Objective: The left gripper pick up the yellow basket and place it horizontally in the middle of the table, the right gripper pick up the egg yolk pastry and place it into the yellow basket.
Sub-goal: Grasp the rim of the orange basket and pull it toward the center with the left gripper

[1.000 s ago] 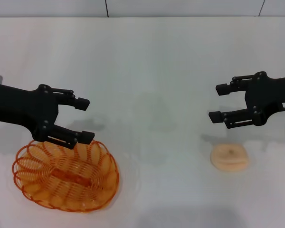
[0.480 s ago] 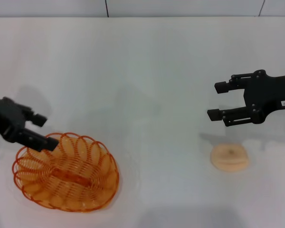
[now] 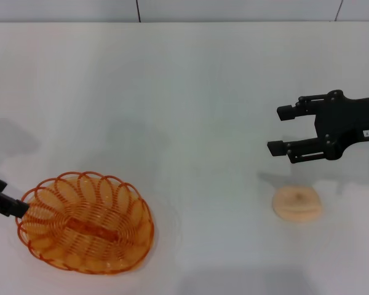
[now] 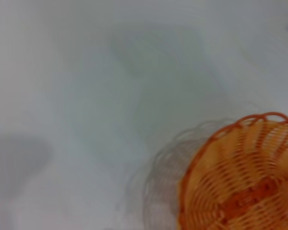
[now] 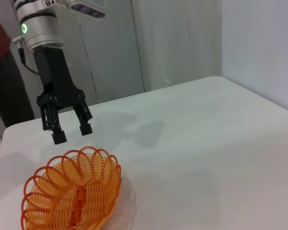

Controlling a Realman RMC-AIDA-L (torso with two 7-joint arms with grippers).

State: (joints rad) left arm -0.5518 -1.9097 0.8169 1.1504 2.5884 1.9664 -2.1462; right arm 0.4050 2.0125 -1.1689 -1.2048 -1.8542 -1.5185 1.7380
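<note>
The yellow basket (image 3: 86, 222) rests on the white table (image 3: 190, 92) at the front left, open side up; its rim also shows in the left wrist view (image 4: 240, 177). My left gripper (image 3: 3, 195) pokes in from the left edge, just beside the basket's left rim. Seen from the right wrist, the left gripper (image 5: 72, 133) hangs open and empty just above the basket's (image 5: 72, 194) far rim. The egg yolk pastry (image 3: 297, 203) lies at the front right. Above and behind it my right gripper (image 3: 281, 130) hovers open, holding nothing.
The table's far edge meets a pale wall (image 3: 234, 9) at the back. The right wrist view shows grey wall panels (image 5: 115, 48) behind the table and a person in dark red (image 5: 0, 43) at its far side.
My left arm has drawn back to the left, from over the basket's rim to the picture's edge. The basket and the pastry have not moved. The right gripper has barely shifted.
</note>
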